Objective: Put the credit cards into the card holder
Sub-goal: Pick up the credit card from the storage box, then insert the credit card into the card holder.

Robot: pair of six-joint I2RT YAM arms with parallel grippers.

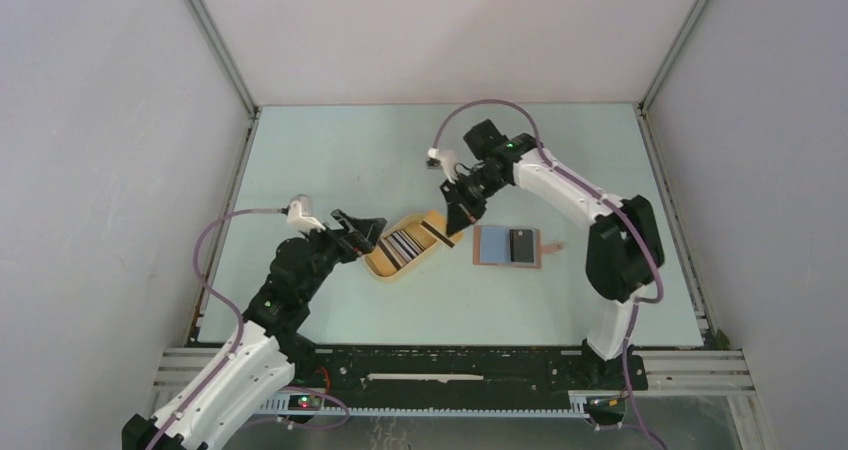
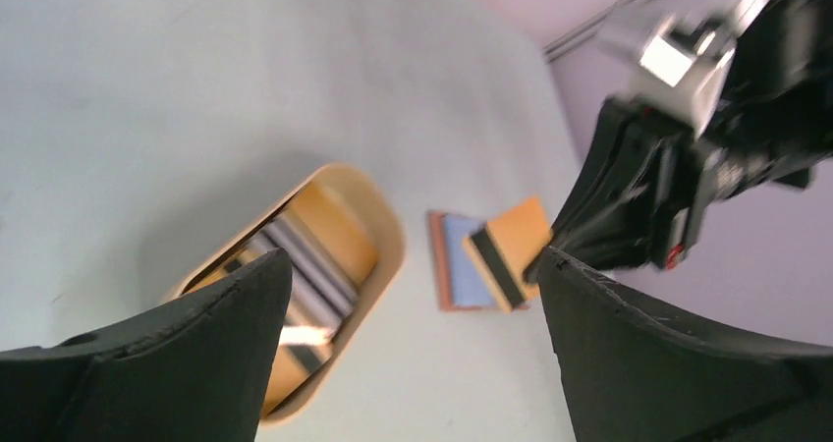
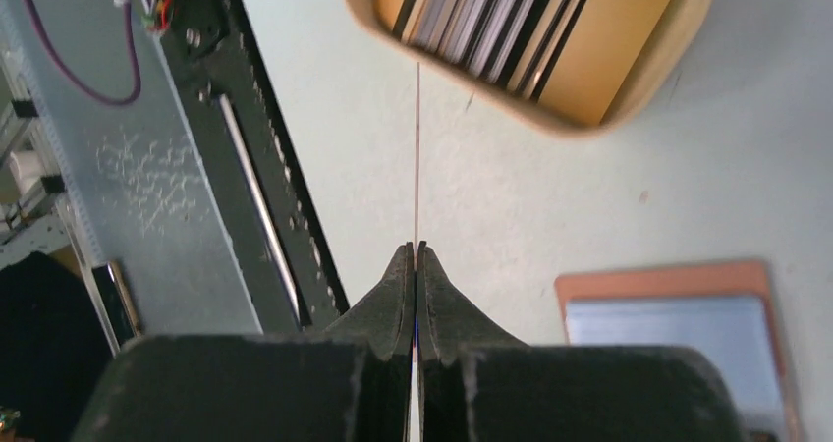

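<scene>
The credit cards (image 1: 401,246) lie as a striped stack in a yellow oval tray (image 1: 384,267). The card holder (image 1: 491,244) lies open to the tray's right, blue lining up, with a black card (image 1: 522,245) on its right half. My right gripper (image 1: 452,217) is shut on an orange card with a black stripe (image 1: 437,232), held above the tray's right end. That card shows edge-on in the right wrist view (image 3: 417,157) and flat in the left wrist view (image 2: 506,250). My left gripper (image 1: 366,234) is open and empty at the tray's left end.
The tray (image 3: 629,98) and the holder (image 3: 678,314) both show under the right wrist. The black front rail (image 3: 255,187) runs along the near table edge. Grey walls close in the left, right and back.
</scene>
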